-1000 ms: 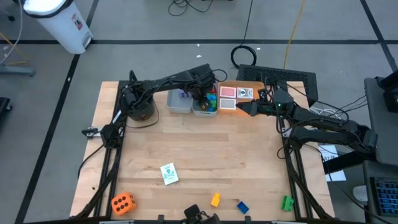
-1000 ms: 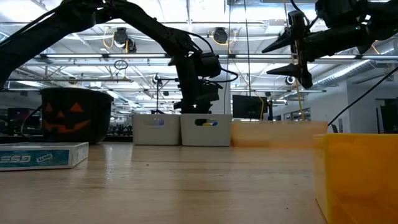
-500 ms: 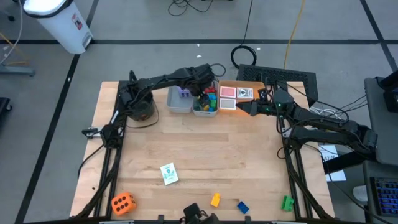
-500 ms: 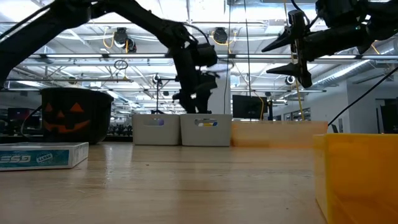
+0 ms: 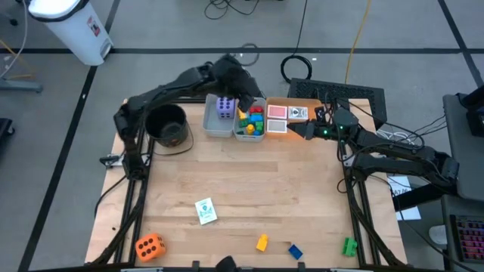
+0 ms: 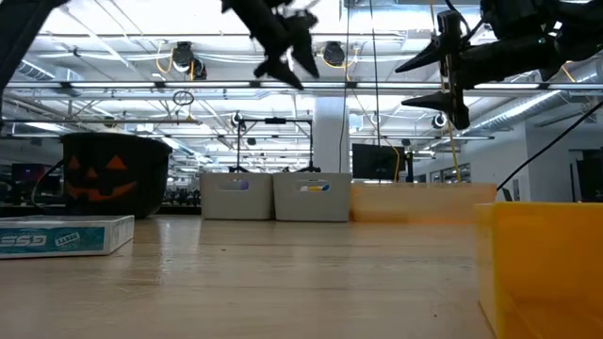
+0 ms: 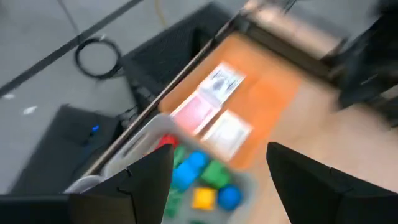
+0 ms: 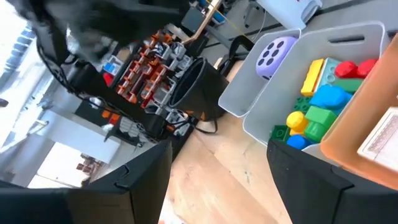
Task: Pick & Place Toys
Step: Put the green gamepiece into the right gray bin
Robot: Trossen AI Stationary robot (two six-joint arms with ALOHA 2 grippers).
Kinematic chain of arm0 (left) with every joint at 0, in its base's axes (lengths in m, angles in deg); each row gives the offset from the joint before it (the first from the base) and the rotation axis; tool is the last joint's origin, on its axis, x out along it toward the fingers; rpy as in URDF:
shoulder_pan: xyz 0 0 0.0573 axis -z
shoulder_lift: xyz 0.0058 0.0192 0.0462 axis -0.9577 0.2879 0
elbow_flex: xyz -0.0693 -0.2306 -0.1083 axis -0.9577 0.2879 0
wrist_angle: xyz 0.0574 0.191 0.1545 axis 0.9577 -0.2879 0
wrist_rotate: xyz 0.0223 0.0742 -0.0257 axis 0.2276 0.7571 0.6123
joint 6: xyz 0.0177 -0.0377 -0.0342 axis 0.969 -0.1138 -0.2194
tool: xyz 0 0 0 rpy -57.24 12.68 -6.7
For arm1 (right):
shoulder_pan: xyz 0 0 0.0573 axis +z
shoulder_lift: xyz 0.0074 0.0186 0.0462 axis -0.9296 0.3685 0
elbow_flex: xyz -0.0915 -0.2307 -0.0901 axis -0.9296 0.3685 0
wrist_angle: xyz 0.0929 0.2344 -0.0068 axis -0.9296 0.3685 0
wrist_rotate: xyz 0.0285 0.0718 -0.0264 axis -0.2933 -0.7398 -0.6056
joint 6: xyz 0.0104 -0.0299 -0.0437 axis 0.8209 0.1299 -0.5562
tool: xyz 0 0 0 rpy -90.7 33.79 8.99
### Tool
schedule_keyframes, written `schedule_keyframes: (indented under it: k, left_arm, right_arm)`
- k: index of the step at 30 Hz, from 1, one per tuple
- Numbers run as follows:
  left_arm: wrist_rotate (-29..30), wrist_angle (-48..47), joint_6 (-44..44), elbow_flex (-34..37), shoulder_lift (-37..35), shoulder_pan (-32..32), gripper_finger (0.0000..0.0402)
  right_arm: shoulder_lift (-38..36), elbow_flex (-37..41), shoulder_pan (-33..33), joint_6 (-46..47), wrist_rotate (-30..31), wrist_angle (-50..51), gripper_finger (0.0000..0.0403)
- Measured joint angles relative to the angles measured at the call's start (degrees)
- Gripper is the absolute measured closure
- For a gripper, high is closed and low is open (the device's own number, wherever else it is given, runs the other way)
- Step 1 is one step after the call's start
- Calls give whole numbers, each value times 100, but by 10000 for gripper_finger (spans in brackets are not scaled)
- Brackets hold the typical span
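My left gripper hangs open and empty high above two grey bins; the left wrist view shows its fingers apart over the bin of coloured bricks. That bin stands beside a bin holding a purple die. My right gripper waits open over the orange tray, which carries picture cards. Near the front edge lie a card, an orange die, and yellow, blue and green bricks.
A black pumpkin bucket stands left of the bins at the far left. A black keyboard-like pad lies behind the tray. Bare wood spans the middle of the table between the bins and the loose toys.
My left gripper has risen from just over the brick bin to well above it, tipping from pointing steeply down to a shallower slant. It carries nothing up. The bins and the loose toys have stayed where they were.
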Motion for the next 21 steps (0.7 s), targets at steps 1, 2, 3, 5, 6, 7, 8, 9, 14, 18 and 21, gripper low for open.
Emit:
schedule_keyframes:
  k: [1,2,3,5,6,7,8,9,14,18,21]
  left_arm:
    - [-111,46,-174,0,-126,11,135]
    - [-262,59,-354,0,-244,11,135]
    - [-439,62,-488,0,-364,14,135]
    - [-884,110,-721,0,-599,36,135]
    - [-1061,144,-827,0,-729,62,135]
    - [-1162,202,-947,0,-845,110,135]
    - [-1169,302,-1076,0,-966,202,135]
    - [-1123,448,-1169,0,-1083,323,135]
    - [-163,1521,-1117,28,-1474,1302,135]
    - [337,2161,-903,39,-1472,2187,135]
    - [725,2375,-872,42,-1350,2769,135]
  right_arm:
    - [0,0,6,125,-6,-7,149]
    - [0,0,6,244,-10,-25,149]
    - [0,0,8,315,-23,-63,149]
    - [0,0,8,372,-63,-218,149]
    - [2,0,8,373,-154,-345,149]
    - [2,0,8,374,-221,-521,149]
    - [2,0,8,397,-311,-726,149]
    - [2,0,17,453,-361,-940,149]
    - [-19,0,366,612,-470,-1968,149]
    - [-23,-81,943,612,-308,-2181,149]
    - [-20,-281,1529,428,-10,-2177,149]
